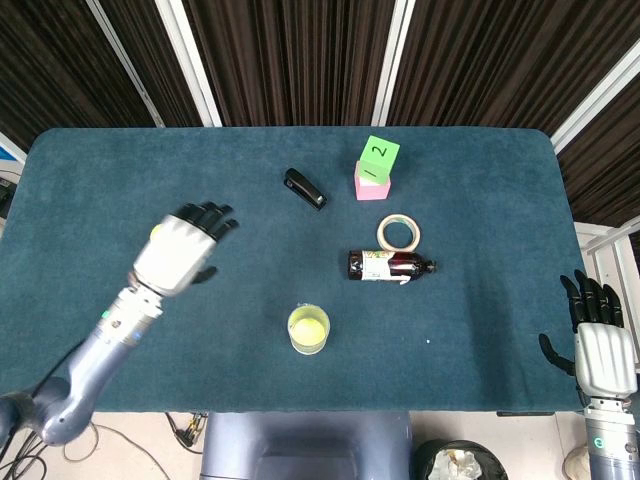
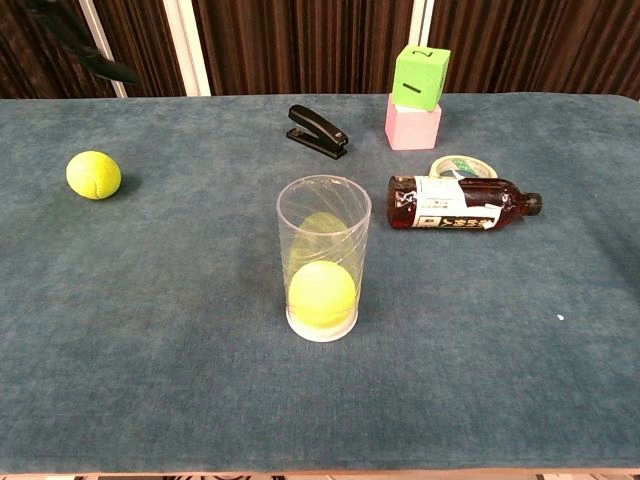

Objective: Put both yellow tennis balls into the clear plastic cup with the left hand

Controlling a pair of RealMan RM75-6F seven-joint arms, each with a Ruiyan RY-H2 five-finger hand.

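Tennis balls first, from your left: one yellow tennis ball [image 2: 93, 174] lies on the blue worktop [image 2: 150, 380] at the far left, and in the head view your left hand [image 1: 182, 249] hangs right over that spot, hiding the ball from above. Its fingers are spread apart and hold nothing. Toward the middle, the clear plastic cup [image 2: 323, 258] stands upright near the front edge with the other yellow ball [image 2: 322, 293] resting at its bottom. Behind the cup lies a black stapler [image 2: 317, 131]. Right of the cup, a brown bottle [image 2: 462, 205] lies on its side, a tape ring [image 2: 459, 166] just behind it, and a green cube [image 2: 420, 77] sits on a pink block [image 2: 412, 126]. Your right hand [image 1: 596, 338] is off the worktop's right edge, fingers loosely apart, holding nothing.
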